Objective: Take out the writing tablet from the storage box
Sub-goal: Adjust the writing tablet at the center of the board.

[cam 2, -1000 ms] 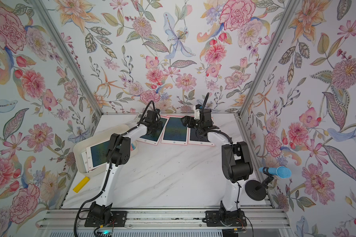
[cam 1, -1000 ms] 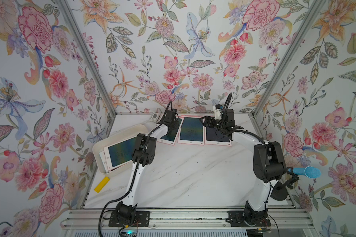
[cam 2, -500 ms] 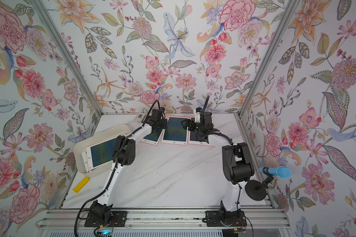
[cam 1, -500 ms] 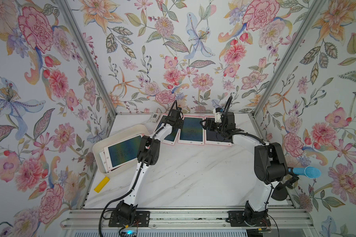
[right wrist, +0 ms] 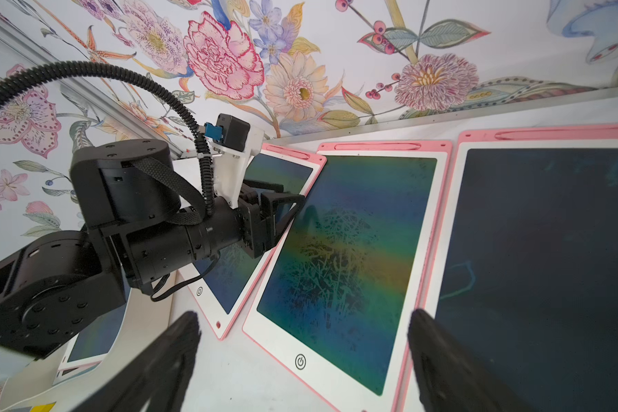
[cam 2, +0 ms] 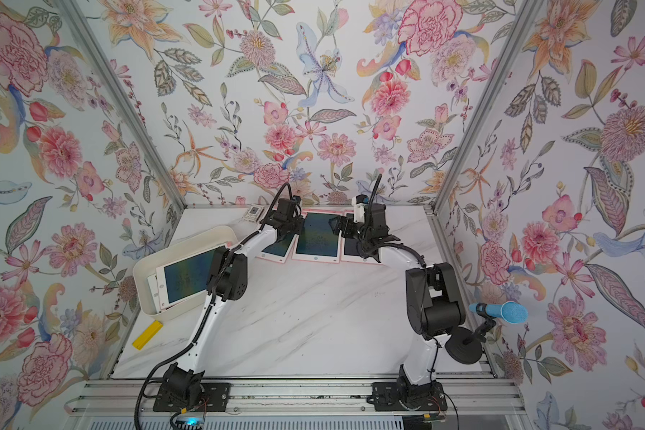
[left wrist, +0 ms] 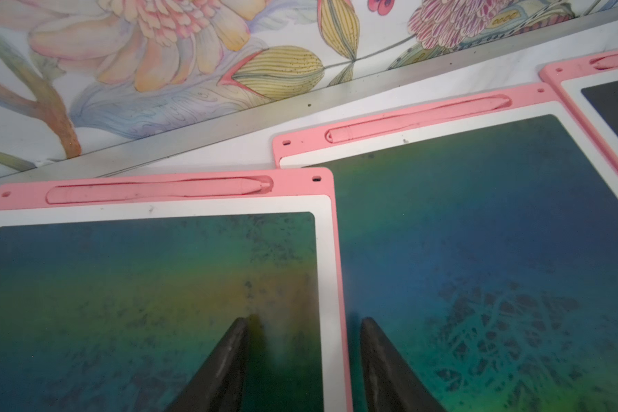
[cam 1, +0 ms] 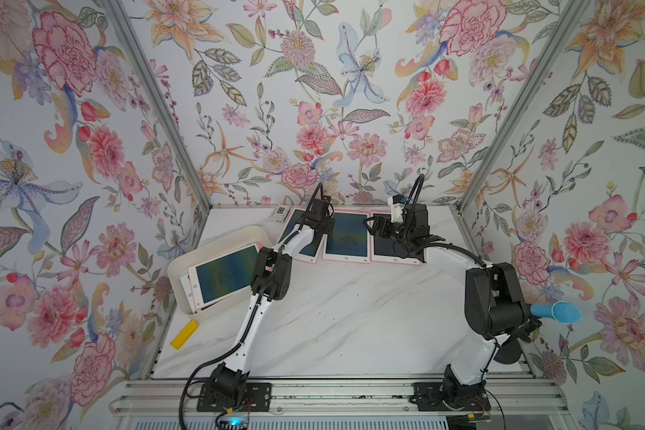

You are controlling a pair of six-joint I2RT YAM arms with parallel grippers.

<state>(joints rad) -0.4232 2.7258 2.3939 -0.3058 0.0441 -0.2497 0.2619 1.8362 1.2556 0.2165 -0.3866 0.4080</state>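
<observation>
Tablet (cam 1: 226, 273) lies in the box (cam 1: 209, 249), long axis along the box's length. Left gripper (left wrist: 304, 323), jaws parted and empty, hovers over the tablet row (cam 1: 345, 238) well beyond the box, nearer it than the wide-open right gripper (right wrist: 304, 315).

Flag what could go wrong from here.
1. The left tablet lies overlapping the middle tablet's edge; the open left gripper, low over that seam, might nudge either as it lifts away.
2. The right gripper hovers open close by, so the two could clash.
3. The storage box holds stacked tablets; the next pick might drag two.
</observation>
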